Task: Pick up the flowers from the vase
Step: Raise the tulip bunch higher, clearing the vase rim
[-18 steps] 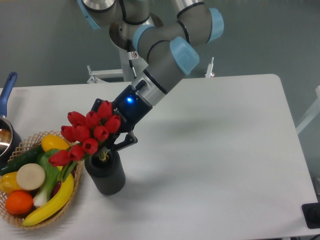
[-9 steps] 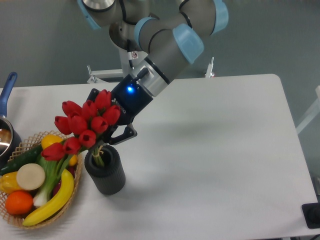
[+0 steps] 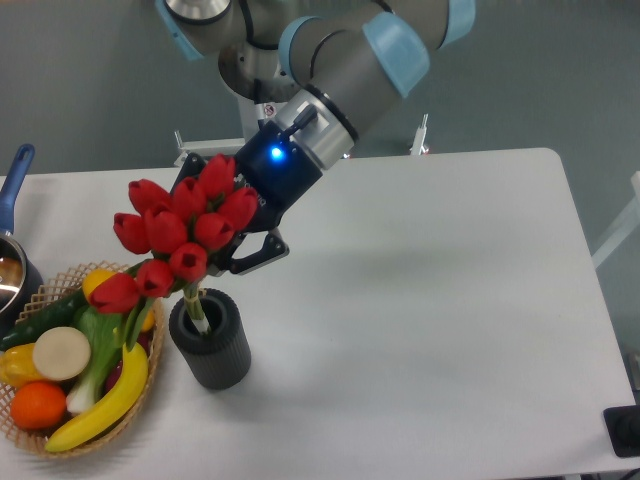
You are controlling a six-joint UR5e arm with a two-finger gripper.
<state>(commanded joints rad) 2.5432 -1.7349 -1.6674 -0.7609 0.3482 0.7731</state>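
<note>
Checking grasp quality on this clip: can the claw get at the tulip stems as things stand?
Yes. The claw sits right behind the tulips, just above the vase; nothing stands between them. The buds hide the fingertips, but the tulips have risen with the claw, so it already holds them.

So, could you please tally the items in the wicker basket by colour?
Yellow: 3, banana, pepper, one at the left edge
Green: 2, cucumber, leafy stalk
Orange: 1
White: 1, round slice
Dark purple: 1, beside the banana
Total: 8
</note>
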